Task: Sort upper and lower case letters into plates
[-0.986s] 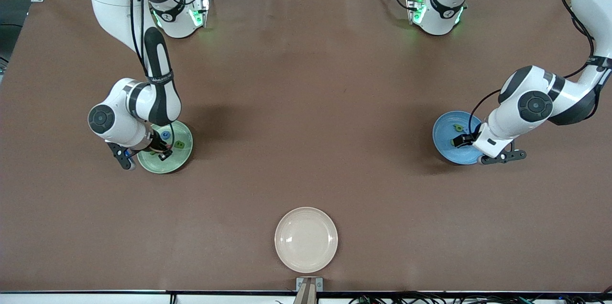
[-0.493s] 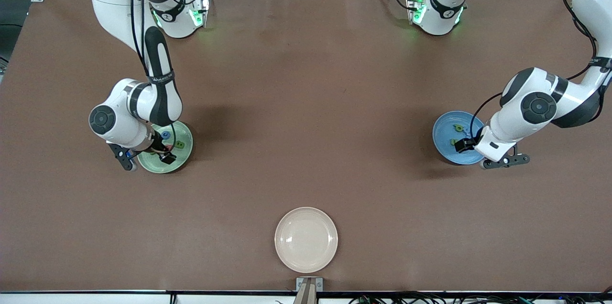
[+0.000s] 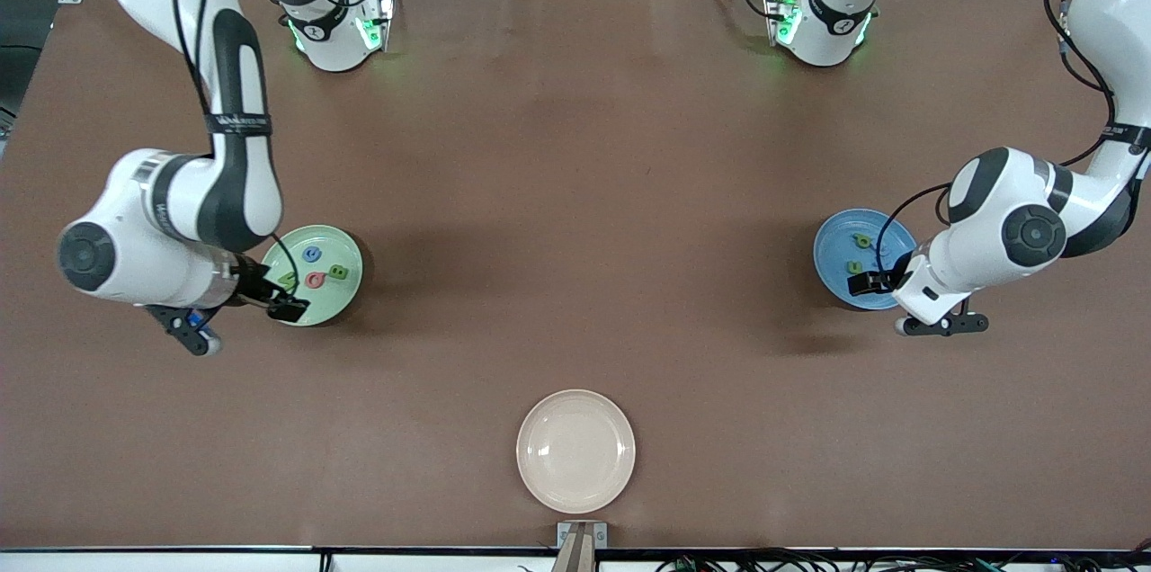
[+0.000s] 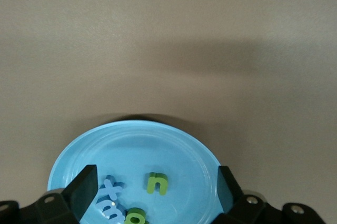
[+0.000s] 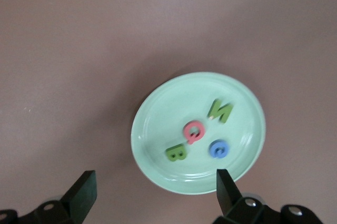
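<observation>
While both hands gape, cream plate [image 3: 575,451] nearest camera

front view high overhead; both wrist views look down on plates.

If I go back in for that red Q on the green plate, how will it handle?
Probably stiff and light: the red Q looks like a small chunky block lying flat on the green plate. It seems unlikely to roll, but may skate across the glossy plate if nudged. The green B and blue letter lie close beside it, so the right tool has little room.
</observation>
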Robot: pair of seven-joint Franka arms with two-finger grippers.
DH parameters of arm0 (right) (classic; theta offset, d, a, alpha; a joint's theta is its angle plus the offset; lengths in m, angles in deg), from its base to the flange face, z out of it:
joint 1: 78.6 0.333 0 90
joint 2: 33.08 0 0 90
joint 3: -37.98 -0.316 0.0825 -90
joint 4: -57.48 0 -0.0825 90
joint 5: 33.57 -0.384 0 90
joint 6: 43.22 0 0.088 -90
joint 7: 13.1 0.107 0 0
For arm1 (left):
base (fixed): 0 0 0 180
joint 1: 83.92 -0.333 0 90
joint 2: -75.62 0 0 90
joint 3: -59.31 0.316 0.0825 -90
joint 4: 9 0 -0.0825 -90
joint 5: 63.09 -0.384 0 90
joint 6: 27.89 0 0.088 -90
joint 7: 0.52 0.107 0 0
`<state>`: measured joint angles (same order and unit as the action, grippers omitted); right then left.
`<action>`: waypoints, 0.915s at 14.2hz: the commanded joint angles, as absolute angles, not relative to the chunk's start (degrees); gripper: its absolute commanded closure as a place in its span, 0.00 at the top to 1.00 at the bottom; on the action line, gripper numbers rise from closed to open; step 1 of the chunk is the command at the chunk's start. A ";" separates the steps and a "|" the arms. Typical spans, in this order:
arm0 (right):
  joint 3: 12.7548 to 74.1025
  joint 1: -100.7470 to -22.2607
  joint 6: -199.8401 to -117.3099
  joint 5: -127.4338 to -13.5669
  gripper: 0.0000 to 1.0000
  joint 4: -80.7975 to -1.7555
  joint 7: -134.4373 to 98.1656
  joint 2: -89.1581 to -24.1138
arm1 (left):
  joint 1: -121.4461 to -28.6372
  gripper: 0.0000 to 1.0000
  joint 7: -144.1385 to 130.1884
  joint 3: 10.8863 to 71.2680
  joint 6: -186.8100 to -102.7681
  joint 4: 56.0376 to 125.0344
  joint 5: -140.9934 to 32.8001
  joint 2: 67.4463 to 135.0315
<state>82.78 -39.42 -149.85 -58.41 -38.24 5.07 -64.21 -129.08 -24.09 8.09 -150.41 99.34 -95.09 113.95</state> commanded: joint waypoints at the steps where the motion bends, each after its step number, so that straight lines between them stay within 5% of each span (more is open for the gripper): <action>1: 82.54 -42.65 -145.80 -56.77 1.00 -34.90 -10.32 -63.76 | -119.89 1.00 -17.51 17.53 -149.79 98.49 -84.40 106.31; 6: 85.00 -43.88 -132.18 -56.25 1.00 -25.42 -13.89 -63.85 | -105.82 1.00 -8.71 32.23 -153.13 99.80 -68.65 99.88; 13: 84.12 -47.21 -134.18 -50.35 1.00 -19.69 -22.42 -64.55 | -82.37 1.00 -6.50 52.96 -153.05 100.69 -57.39 96.01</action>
